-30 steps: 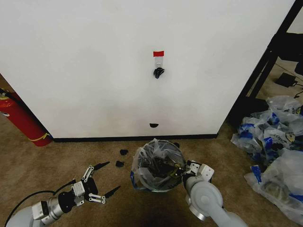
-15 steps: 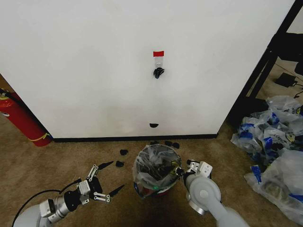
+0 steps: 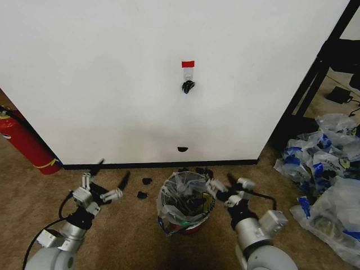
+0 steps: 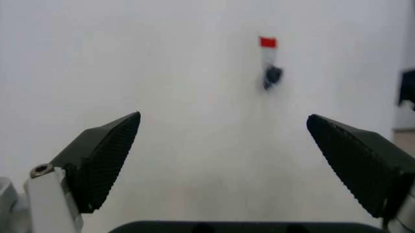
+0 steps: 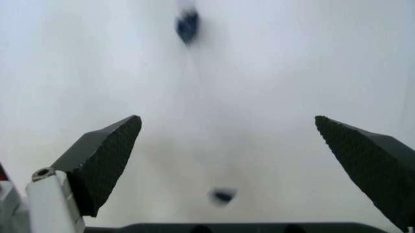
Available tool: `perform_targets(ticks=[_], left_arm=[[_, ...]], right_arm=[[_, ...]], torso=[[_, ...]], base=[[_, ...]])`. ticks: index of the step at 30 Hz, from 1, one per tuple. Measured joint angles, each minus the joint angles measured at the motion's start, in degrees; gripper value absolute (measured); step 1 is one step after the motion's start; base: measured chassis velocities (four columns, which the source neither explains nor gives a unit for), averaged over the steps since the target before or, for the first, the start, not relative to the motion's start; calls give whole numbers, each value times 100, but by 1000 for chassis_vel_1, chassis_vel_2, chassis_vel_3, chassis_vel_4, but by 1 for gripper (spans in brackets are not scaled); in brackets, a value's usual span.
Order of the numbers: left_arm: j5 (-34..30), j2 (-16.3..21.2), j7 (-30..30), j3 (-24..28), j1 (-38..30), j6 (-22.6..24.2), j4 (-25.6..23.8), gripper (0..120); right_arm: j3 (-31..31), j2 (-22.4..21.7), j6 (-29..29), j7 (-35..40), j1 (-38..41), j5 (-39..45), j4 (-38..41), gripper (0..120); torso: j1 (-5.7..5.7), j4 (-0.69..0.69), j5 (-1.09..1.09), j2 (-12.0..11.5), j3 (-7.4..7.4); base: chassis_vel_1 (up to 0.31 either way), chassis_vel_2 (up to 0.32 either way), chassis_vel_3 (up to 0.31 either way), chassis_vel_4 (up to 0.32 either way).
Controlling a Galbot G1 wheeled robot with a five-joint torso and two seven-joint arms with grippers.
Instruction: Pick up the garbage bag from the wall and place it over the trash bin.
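Garbage bag (image 3: 185, 198) lies draped over the trash bin (image 3: 181, 226), its thin translucent plastic lining the rim and hanging partly down the outside; the bin stands on the brown carpet floor (image 3: 129, 236) just in front of the wall (image 3: 112, 73).

That wall, a plain white panel with a black baseboard (image 3: 157, 165), is the largest thing in the head view. To the right, near the carpet's right edge, sits a heap of clear-and-blue plastic bags (image 3: 326, 180), well apart from the bin. At the left edge of the floor a red fire extinguisher (image 3: 25, 140) leans by the wall.

Left end effector (image 3: 104, 181) is raised to the left of the bin, near the baseboard, its fingers spread wide with nothing between them; the left wrist view shows the two dark pads (image 4: 104, 158) far apart, facing the wall. Right end effector (image 3: 228, 188) sits just beside the bin's right rim, fingers likewise spread and empty, the pads (image 5: 107, 158) standing wide apart in the right wrist view.

High on the wall is a red tape strip (image 3: 188, 63) with a small hook (image 3: 188, 86) below it. A few small dark scraps (image 3: 146, 181) lie on the carpet near the baseboard.
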Motion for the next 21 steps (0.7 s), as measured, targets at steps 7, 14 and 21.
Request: perform_targets(ticks=[7, 14, 21], left_arm=[[154, -398, -695, -36, 25, 449, -416, 100], [-12, -156, -561, -246, 56, 462, -431, 100], [-176, -49, -581, -308, 84, 430, -411, 100]], right_arm=[[1118, 332, 854, -1723, -1028, -203, -51, 100], [1163, 635, 1125, -1691, -1370, -388, 125, 100], [925, 803, 1089, -1459, -1434, -604, -7, 100]], torso=[[0, -2, -3, 0, 0], [0, 0, -5, 0, 0], [0, 0, -4, 0, 0]], base=[[0, 0, 0, 0], [0, 0, 0, 0], [0, 0, 0, 0]])
